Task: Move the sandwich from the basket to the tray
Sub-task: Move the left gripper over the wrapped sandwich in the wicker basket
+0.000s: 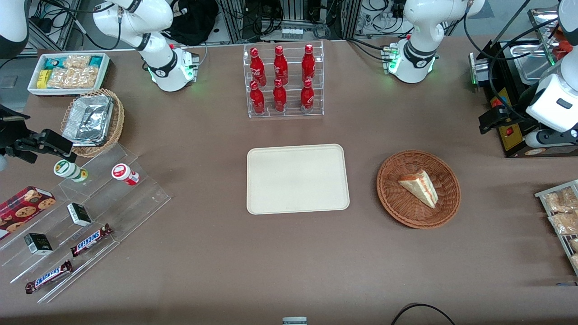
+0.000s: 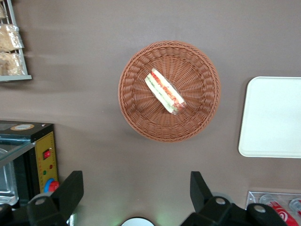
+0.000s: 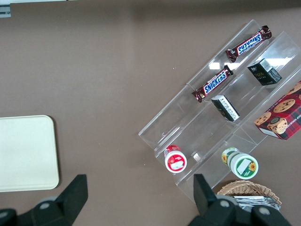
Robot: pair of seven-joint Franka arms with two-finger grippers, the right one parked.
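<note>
The sandwich (image 1: pixel 419 187), a white bread wedge with orange-red and green filling, lies in the round reddish-brown basket (image 1: pixel 403 214). The cream tray (image 1: pixel 298 178) lies flat beside the basket, toward the parked arm's end, and nothing lies on it. My left gripper (image 1: pixel 493 119) hangs high above the table, farther from the front camera than the basket and toward the working arm's end. In the left wrist view the gripper (image 2: pixel 135 190) is open wide and empty, with the sandwich (image 2: pixel 164 91), basket (image 2: pixel 141 120) and tray (image 2: pixel 273 117) well clear of its fingers.
A clear rack of red bottles (image 1: pixel 282 81) stands farther back than the tray. A black appliance (image 1: pixel 510 140) and a rack of snack packets (image 1: pixel 560 212) sit at the working arm's end. A clear stepped stand (image 1: pixel 81 216), tan foil basket (image 1: pixel 92 122) and white bin (image 1: pixel 67 72) lie toward the parked arm's end.
</note>
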